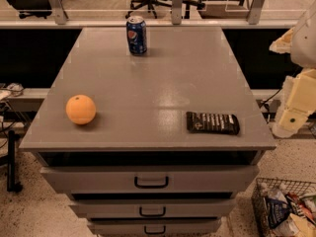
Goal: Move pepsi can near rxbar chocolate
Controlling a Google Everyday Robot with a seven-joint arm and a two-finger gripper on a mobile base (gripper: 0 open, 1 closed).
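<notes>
Camera view: pepsi can [137,35] far back, rxbar chocolate [213,123] front-right — gripper [292,113] off right, open and empty.

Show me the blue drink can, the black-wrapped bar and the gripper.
Blue cylindrical pepsi can [137,35]: camera view, logo.
Flat black-wrapped rxbar chocolate [213,123]: camera view, wrapper middle.
Gripper [289,123]: camera view, right edge, cream housing.
</notes>
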